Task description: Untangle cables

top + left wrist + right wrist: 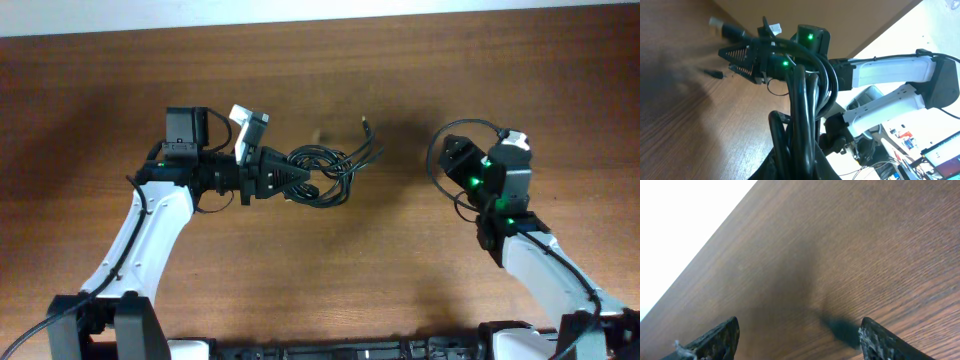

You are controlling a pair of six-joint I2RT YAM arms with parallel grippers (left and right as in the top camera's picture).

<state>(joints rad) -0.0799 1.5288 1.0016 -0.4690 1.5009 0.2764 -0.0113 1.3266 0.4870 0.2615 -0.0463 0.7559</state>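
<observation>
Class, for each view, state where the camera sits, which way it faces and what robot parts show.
Overhead: above the table, facing down; left arm and right arm show, left gripper clamping the cables.
Left wrist: on the left arm, facing along the held cables to the right arm.
Right wrist: facing slantwise across the table, right gripper open.
Shared: overhead and left wrist both show cables and right arm.

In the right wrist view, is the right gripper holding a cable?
No, the right gripper stands open, and the wooden table and a dark blur show between its jaws.
</observation>
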